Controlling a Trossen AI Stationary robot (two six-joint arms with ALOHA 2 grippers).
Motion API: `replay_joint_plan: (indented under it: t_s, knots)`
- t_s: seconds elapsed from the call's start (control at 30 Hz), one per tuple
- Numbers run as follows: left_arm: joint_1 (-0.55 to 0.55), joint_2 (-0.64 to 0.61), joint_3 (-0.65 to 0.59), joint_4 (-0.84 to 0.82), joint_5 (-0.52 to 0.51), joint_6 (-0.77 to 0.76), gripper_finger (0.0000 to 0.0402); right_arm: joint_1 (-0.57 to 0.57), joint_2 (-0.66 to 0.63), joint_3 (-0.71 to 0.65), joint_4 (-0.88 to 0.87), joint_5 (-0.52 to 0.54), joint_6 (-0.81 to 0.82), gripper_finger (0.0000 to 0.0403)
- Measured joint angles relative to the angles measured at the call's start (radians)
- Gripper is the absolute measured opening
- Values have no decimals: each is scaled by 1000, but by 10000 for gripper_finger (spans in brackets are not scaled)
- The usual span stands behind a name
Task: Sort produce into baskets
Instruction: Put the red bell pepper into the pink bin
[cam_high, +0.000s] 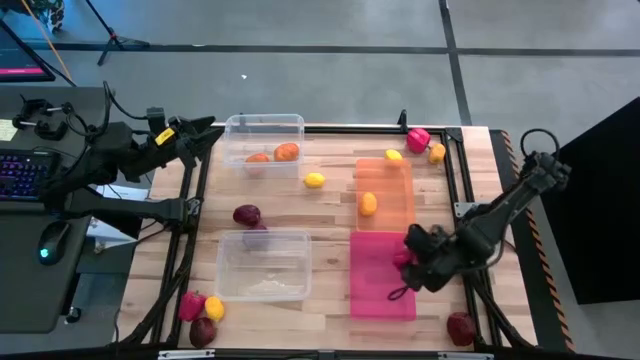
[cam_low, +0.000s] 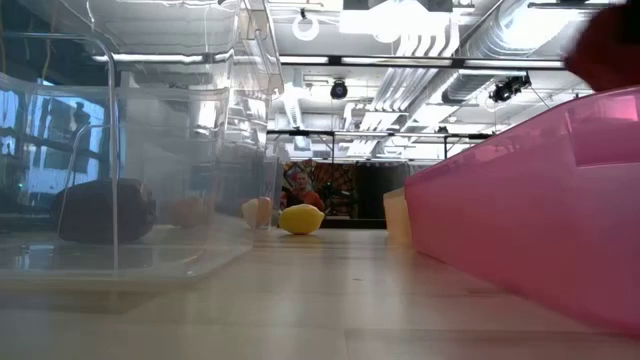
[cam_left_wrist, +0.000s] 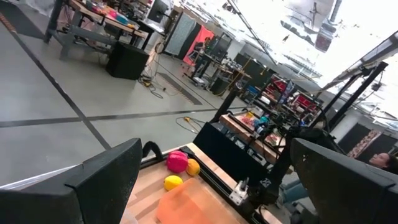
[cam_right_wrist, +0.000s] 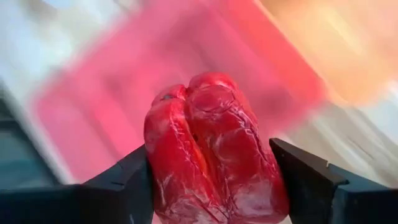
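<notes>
My right gripper (cam_high: 404, 260) is shut on a bright red pepper-shaped piece (cam_right_wrist: 211, 149) above the pink bin (cam_high: 375, 295). My left gripper (cam_high: 205, 130) is open and empty, raised over the table's far left corner. The orange bin (cam_high: 385, 175) holds a yellow-orange piece (cam_high: 368, 203). The far clear bin (cam_high: 265, 125) holds two orange pieces (cam_high: 286, 152). The near clear bin (cam_high: 263, 265) has a maroon piece (cam_high: 246, 214) lying just beyond it. A yellow piece (cam_high: 315, 180) lies on the table between the bins. My right gripper pinches the red piece by its two opposite sides (cam_right_wrist: 155, 162) between the two fingers. The fingers slant down from the table's right side. The piece is lifted clear above the pink bin; it shows as a red blur above the bin's wall in the low view (cam_low: 608, 45).
A pink-red piece (cam_high: 417, 138), an orange one (cam_high: 437, 152) and a yellow one (cam_high: 393, 155) lie at the far right. Three pieces (cam_high: 203, 318) cluster at the near left corner. A maroon piece (cam_high: 460, 327) lies at the near right. A desk with keyboard (cam_high: 20, 175) stands left of the table.
</notes>
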Motion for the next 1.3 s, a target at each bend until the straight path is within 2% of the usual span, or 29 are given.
replay_joint_plan:
  t_s: [0.2,0.47,0.6,0.7,0.87,0.93,1.0,1.17,1.23,1.3]
  knots:
    - [0,0,0,0,2,0,397,-59,77,-1,150,7,-128,257]
    - [0,0,0,0,11,0,397,-61,143,-2,172,-7,-50,258]
    - [0,0,0,0,11,0,397,-64,150,-2,169,-100,-26,263]
    - [0,0,0,0,13,0,397,-81,150,-2,151,-142,-8,289]
    - [0,0,0,2,13,-10,397,-125,150,-2,164,-171,17,376]
    - [0,-7,2,0,13,-2,397,-144,150,-2,164,-189,40,392]
    - [0,-12,16,1,15,5,397,-165,149,-2,164,-227,57,380]
    - [0,-25,81,1,71,6,397,-212,149,-2,174,-401,126,346]
    - [0,-24,120,-14,101,15,397,-218,149,-2,210,-416,158,342]
    - [0,-24,158,-33,131,36,397,-225,149,-2,281,-376,164,342]
